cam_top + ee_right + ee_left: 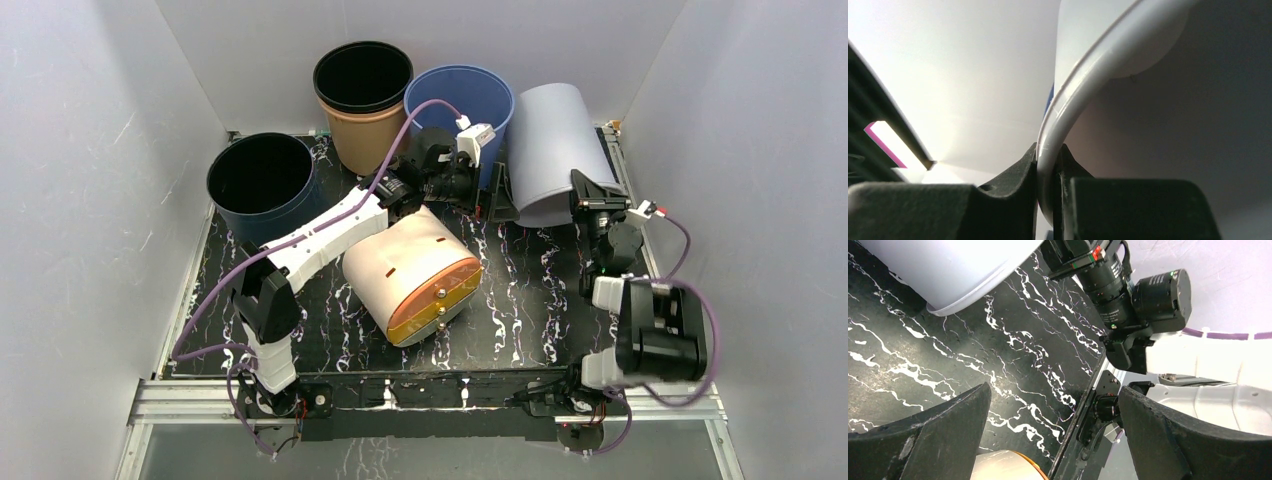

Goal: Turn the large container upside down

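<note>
I found pale grey bin just right of blue bin, tipped over, rim toward arm bases. Right gripper pinched thin rim lip, one finger inside, one outside. Left gripper gaped wide, holding nothing, just before blue bin. I judged grey bin light, slick, flexing at rim; deeper bite on lip advisable.
</note>
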